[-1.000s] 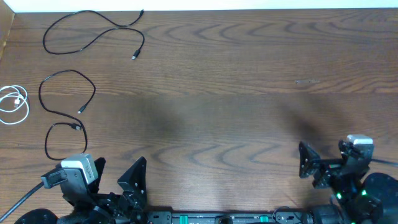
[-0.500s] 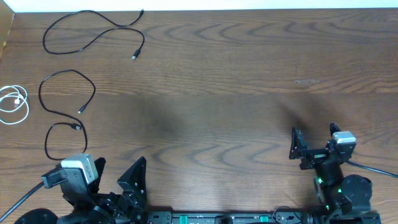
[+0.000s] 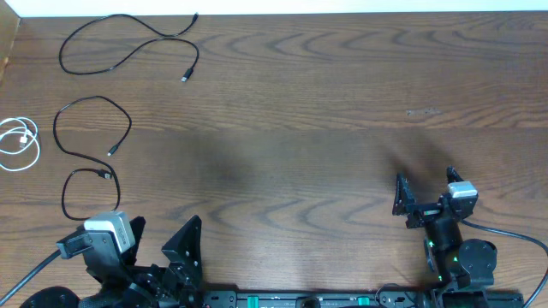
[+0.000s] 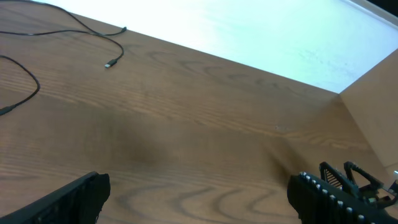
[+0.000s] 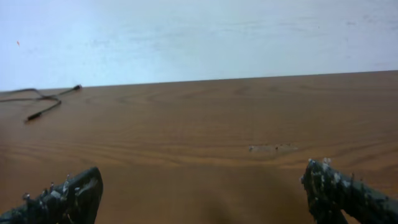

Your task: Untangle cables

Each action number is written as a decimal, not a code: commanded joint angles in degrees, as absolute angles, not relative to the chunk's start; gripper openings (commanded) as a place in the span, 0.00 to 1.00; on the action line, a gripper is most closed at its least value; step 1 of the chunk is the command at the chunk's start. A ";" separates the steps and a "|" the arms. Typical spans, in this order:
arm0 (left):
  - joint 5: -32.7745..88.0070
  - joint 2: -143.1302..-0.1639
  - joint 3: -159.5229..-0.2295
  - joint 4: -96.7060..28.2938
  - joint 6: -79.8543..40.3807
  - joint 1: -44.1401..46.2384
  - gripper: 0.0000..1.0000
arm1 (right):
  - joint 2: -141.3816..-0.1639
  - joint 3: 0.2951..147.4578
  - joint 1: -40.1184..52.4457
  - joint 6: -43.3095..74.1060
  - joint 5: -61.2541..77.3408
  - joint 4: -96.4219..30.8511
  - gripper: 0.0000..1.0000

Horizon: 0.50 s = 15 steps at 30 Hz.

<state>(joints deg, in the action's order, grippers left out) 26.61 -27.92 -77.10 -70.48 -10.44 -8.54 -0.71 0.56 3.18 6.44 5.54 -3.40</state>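
Two black cables and one white cable lie apart at the table's left. The top black cable (image 3: pixel 128 47) curves along the far edge. A second black cable (image 3: pixel 60 128) forms a loop below it. Another loop (image 3: pixel 67 195) of it lies near my left gripper (image 3: pixel 163 233), which is open and empty at the front edge. The coiled white cable (image 3: pixel 19 141) is at the left edge. My right gripper (image 3: pixel 425 190) is open and empty at the front right, far from the cables. The left wrist view shows the top cable (image 4: pixel 93 31); the right wrist view shows it far left (image 5: pixel 43 99).
The wooden table (image 3: pixel 300 128) ends at a white wall at the back. A wooden side panel (image 4: pixel 373 106) stands at the table's right end in the left wrist view. A black wire (image 3: pixel 505 231) runs from the camera on the right gripper.
My right arm has moved left and farther onto the table, its gripper staying open. The left arm and the cables have not moved.
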 commanded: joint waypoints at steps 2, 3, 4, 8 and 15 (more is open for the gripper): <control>26.28 -27.88 -76.93 -70.35 -9.67 -8.38 0.96 | -0.30 0.32 2.76 3.97 5.08 -4.01 0.99; 26.28 -27.88 -76.93 -70.35 -9.67 -8.38 0.96 | -0.38 0.32 2.76 3.99 5.08 -4.05 0.99; 26.28 -27.88 -76.93 -70.35 -9.67 -8.38 0.96 | -0.71 0.32 2.76 3.97 5.10 -4.05 0.99; 26.28 -27.88 -76.93 -70.35 -9.67 -8.38 0.96 | -3.55 0.32 2.76 3.64 5.02 -4.08 0.99; 26.28 -27.88 -76.93 -70.35 -9.67 -8.38 0.96 | -3.16 0.32 3.42 2.68 4.82 -4.05 0.99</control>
